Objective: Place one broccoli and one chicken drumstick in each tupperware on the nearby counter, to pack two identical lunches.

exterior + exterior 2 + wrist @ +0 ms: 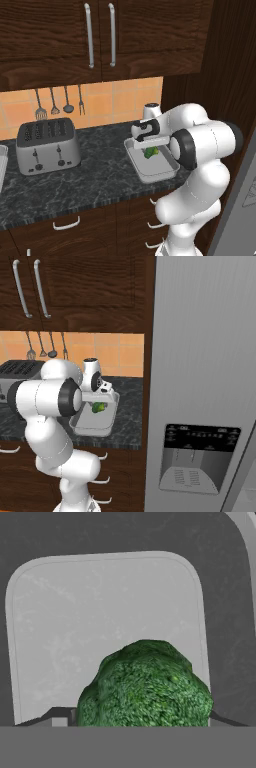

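- Your gripper (142, 724) is hanging right over the tupperware (138, 152) at the right end of the counter (95, 175), with the broccoli (145, 687) sitting between its fingers.
- In the hand view the broccoli is filling the space between the two dark finger tips (59, 716), one poking out at each side of it, so the jaws are standing wide around it. It's looking like you're not holding the broccoli, though I can't tell if the pads are actually pressing on it.
- Below the broccoli you're seeing the pale grey floor of the tupperware (75, 622), with its rounded rim all around and dark marbled stone past it.
- From the left base view the broccoli (150, 152) is showing as a green lump inside the tupperware's outline, tucked just under the hand and partly hidden by your white arm.
- The right base view is giving the same story: broccoli (98, 407) in the tupperware (107, 421), near the end closer to the wall. I can't tell if it's touching the bottom or hovering above it.
- A silver toaster (47, 145) is sitting well off to the left on the counter, and utensils (59, 101) are hanging on the orange tile wall behind it.
- The grey fridge (205, 381) is standing right beside the counter's end.
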{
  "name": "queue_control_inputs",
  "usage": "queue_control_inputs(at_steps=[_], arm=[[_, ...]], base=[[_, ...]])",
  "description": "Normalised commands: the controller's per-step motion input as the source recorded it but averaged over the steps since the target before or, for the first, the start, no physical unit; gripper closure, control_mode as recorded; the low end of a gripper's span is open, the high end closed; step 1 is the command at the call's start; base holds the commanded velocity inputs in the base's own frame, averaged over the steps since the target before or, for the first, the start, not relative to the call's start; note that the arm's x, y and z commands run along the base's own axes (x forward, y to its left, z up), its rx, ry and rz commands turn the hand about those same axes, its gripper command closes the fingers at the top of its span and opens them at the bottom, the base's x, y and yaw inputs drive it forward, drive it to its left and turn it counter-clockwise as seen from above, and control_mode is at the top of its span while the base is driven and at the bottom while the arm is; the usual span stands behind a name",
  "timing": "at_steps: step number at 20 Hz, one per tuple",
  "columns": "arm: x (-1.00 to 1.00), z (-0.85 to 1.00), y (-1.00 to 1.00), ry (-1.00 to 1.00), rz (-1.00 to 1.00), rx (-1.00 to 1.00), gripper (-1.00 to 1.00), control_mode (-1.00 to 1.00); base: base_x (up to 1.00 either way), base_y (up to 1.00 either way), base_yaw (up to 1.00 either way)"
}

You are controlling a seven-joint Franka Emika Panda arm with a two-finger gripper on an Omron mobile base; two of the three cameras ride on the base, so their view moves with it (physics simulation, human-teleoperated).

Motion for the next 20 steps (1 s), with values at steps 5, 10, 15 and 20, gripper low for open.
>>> queue_control_inputs(at_steps=[5, 10, 15, 20], arm=[[-0.03, 0.15, 0.02, 0.0, 0.03, 0.0, -1.0, -1.0], [0.0, 0.43, 0.04, 0.0, 0.04, -0.07, -1.0, -1.0], [-0.06, 0.36, 0.14, -0.01, 0.0, -0.08, -1.0, -1.0], [-0.82, 0.14, 0.02, 0.0, 0.0, -0.01, -1.0, -1.0]], base=[[0.0, 0.0, 0.0], [0.0, 0.0, 0.0], [0.0, 0.0, 0.0], [0.0, 0.0, 0.0]])
